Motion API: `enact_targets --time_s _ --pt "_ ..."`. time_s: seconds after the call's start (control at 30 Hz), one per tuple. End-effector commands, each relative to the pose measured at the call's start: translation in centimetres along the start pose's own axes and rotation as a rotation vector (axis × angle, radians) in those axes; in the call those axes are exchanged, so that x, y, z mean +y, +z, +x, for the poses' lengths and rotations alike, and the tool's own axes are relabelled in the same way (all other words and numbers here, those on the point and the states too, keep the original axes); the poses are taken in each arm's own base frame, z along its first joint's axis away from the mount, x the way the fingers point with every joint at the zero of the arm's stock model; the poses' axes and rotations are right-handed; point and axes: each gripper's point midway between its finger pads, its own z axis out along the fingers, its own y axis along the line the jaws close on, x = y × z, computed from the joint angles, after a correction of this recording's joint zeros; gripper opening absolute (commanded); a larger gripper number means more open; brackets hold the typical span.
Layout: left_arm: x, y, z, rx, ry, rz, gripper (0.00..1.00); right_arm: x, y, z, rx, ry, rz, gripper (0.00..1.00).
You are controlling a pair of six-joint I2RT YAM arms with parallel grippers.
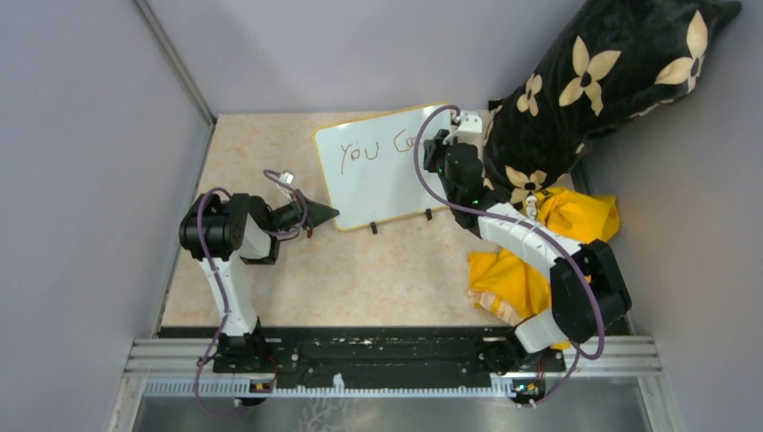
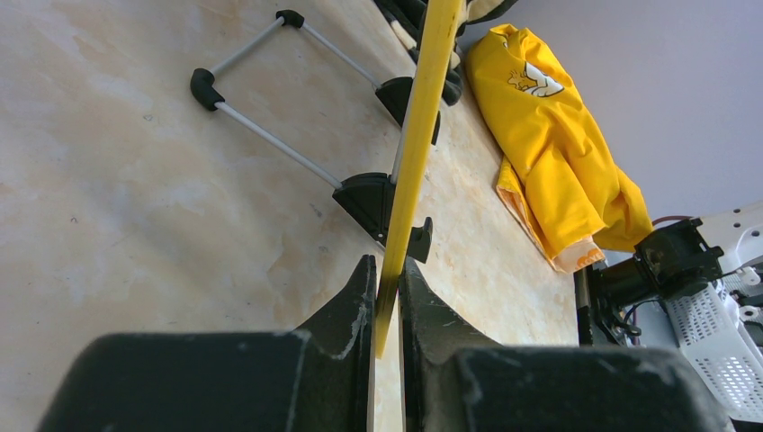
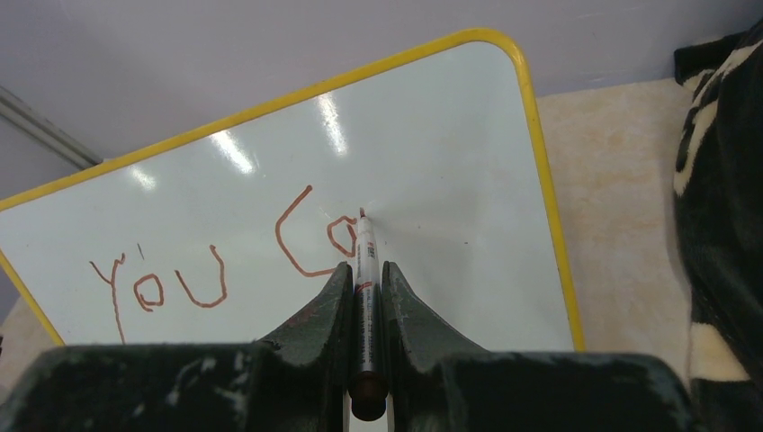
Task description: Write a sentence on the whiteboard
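Writing in progress. The whiteboard (image 1: 382, 171) stands propped on its black feet (image 2: 369, 193) in the upper centre of the overhead view. The left end effector (image 1: 326, 214) is closed on the yellow frame at the board's lower left corner, judged a steadying grip so that pen pressure does not push the board back. The right end effector (image 3: 364, 270) is closed on a marker (image 3: 364, 310), held along its axis with the tip touching the board just right of centre. The sentence (image 3: 216, 265) so far reads "You" and the start of a second word, so most of the task remains. The bench (image 1: 360, 279) is pale mottled stone-pattern laminate, enclosed by plain grey walls (image 1: 90, 180). A yellow garment (image 1: 540, 256) lies at right and a black flowered cushion (image 1: 612, 72) at upper right.
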Motion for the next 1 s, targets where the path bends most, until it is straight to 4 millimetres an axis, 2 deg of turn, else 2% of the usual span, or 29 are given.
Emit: enact_targets --time_s 0.0,0.3,0.7,0.97 --pt "-0.2 0.1 -0.1 -0.012 0.026 0.017 0.00 -0.9 -0.5 -0.1 -0.012 0.025 0.022 0.00" --pt "-0.3 0.1 -0.1 -0.012 0.028 0.016 0.00 -1.5 -1.1 0.8 0.006 0.024 0.029 0.00" --pt "-0.3 0.1 -0.1 -0.010 0.029 0.017 0.00 -0.3 0.0 -1.5 -0.034 0.018 0.014 0.00" --pt "-0.3 0.2 0.0 -0.009 0.030 0.018 0.00 -0.1 0.6 -2.2 -0.045 0.014 0.011 0.00"
